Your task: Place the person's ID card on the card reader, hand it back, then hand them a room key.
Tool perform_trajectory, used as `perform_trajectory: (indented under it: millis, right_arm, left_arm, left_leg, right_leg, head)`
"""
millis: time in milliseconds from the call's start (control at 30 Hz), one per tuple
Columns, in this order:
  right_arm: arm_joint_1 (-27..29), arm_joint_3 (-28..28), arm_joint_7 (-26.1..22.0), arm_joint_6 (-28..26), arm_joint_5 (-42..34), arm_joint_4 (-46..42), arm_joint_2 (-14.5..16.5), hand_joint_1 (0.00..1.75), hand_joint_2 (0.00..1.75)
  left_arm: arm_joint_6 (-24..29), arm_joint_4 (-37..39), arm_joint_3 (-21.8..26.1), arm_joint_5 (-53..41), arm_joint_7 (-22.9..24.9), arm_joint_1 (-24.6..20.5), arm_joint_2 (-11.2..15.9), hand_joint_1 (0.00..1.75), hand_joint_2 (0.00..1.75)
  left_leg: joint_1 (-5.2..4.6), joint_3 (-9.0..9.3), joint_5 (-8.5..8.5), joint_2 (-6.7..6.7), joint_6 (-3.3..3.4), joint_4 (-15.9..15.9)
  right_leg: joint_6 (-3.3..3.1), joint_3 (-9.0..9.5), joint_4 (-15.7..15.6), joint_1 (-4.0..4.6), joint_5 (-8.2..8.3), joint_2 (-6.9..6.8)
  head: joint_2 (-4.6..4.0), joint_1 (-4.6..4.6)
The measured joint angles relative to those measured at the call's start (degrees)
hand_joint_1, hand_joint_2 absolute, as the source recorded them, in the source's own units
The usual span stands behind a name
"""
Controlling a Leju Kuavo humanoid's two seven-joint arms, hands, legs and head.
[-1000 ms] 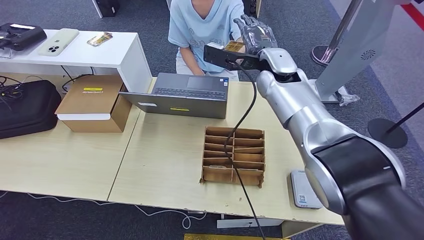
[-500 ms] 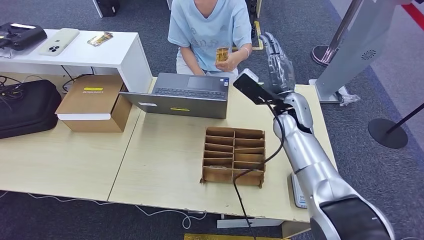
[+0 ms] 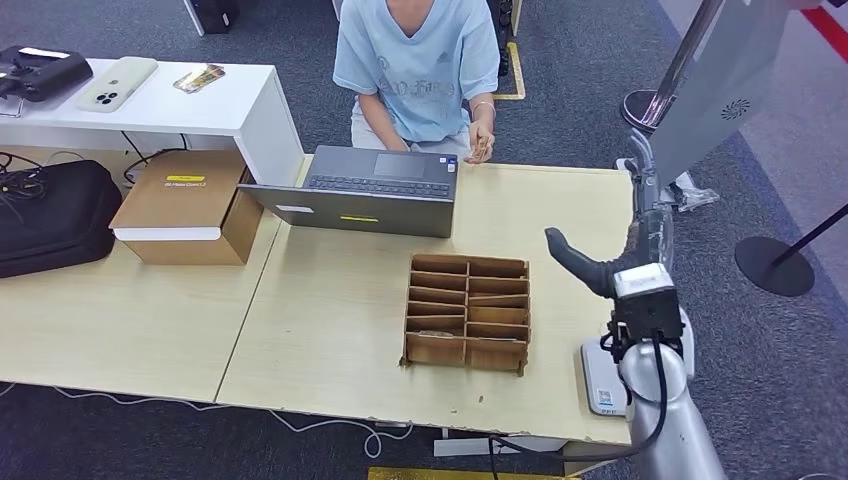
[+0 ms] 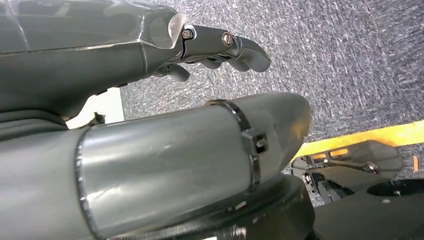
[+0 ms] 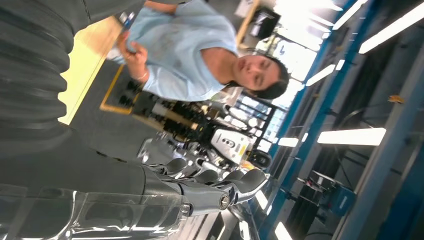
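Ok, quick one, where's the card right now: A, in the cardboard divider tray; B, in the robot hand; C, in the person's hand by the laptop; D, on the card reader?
C: the card is held in the person's hand just behind the laptop, while the right robot hand is bare.

Findings, placed from the fingers (image 3: 648, 200) of my right hand (image 3: 632, 258).

- **Thumb side:** a pale wooden table (image 3: 330, 330), two tops joined edge to edge. On its far end stands a white shelf.
- **Past the fingertips:** grey carpet floor (image 3: 590, 70) bearing a yellow floor marking (image 3: 512, 95).
- **Outer side:** a round black post base (image 3: 772, 265) rests on the carpet.
- **Overhead, in the right wrist view:** long ceiling strip lights (image 5: 350, 136), lit, set among blue beams (image 5: 400, 150).
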Motion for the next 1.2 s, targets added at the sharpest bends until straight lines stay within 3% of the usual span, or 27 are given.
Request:
perform_trajectory:
  millis: [133, 233, 600, 833, 933, 1033, 1133, 1200]
  right_arm:
    - [5.78, -2.61, -1.97, 4.3, -11.77, -6.2, 0.35, 0.0, 1.75]
    - [9.62, -3.69, -2.55, 5.13, -15.13, -8.75, 1.23, 0.0, 1.75]
    - [22.34, -3.21, -2.88, -3.23, -4.57, -14.22, 6.04, 0.0, 1.75]
    - [29.53, -1.4, 4.63, -23.39, 26.2, -16.04, 6.52, 0.0, 1.75]
    - [31.64, -2.31, 11.11, -29.61, 47.63, -16.64, 7.7, 0.0, 1.75]
    - [33.46, -6.41, 12.52, -30.32, 70.3, -16.46, 9.59, 0.0, 1.75]
    - [34.71, -10.71, 15.7, -25.34, 72.56, -15.96, 10.24, 0.0, 1.75]
    - [34.64, -10.31, 26.35, -18.84, 71.46, -15.97, 7.9, 0.0, 1.75]
  left_arm:
    - [0.38, 0.0, -0.19, -2.62, 0.06, 0.01, -0.05, 0.0, 0.0]
    - [1.45, 0.0, -1.27, -5.23, 0.07, -0.01, -0.27, 0.0, 0.0]
    - [2.28, 0.0, -2.12, -4.88, 2.22, 0.12, -1.34, 0.0, 0.0]
    - [1.97, 0.0, -3.2, -7.36, 3.6, 0.35, -1.69, 0.0, 0.0]
    - [2.09, 0.0, -4.18, -8.87, 4.51, 0.37, -1.87, 0.0, 0.0]
    - [2.63, 0.0, -5.27, -10.15, 5.15, 0.35, -2.02, 0.0, 0.0]
    - [2.67, 0.0, -6.42, -11.38, 5.53, 0.46, -2.19, 0.0, 0.0]
    - [2.49, 0.0, -7.04, -11.65, 5.64, 0.46, -2.29, 0.0, 0.0]
  left_leg:
    - [0.0, -0.01, -0.01, -0.01, 0.02, 0.0]
    - [0.0, 0.0, -0.02, 0.02, 0.03, 0.0]
    - [0.0, 0.0, -0.04, 0.01, 0.02, -0.04]
    - [0.0, 0.0, -0.11, 0.02, 0.04, -0.04]
    - [-0.01, 0.03, -0.11, 0.04, 0.04, -0.04]
    - [0.0, 0.04, -0.13, 0.02, 0.02, -0.04]
    - [0.0, 0.0, -0.14, 0.0, 0.02, -0.05]
    - [-0.03, -0.02, -0.16, 0.06, 0.06, -0.05]
  right_leg:
    - [0.02, 0.01, 0.0, 0.0, -0.01, -0.01]
    - [0.02, 0.01, 0.0, 0.0, -0.02, 0.01]
    - [0.02, 0.01, 0.0, 0.0, -0.07, 0.0]
    - [0.04, 0.01, -0.01, -0.01, -0.09, 0.01]
    - [0.04, 0.01, -0.01, -0.01, -0.09, 0.02]
    - [0.07, 0.04, -0.01, 0.0, -0.13, -0.01]
    - [0.14, 0.09, -0.01, -0.01, -0.18, -0.02]
    - [0.15, 0.11, -0.01, -0.04, -0.16, 0.05]
  head:
    - [0.0, 0.01]
    - [0.0, 0.0]
    - [0.0, 0.0]
    - [0.0, 0.01]
    - [0.0, 0.01]
    - [-0.01, -0.03]
    - [0.0, -0.04]
    - [0.0, -0.06]
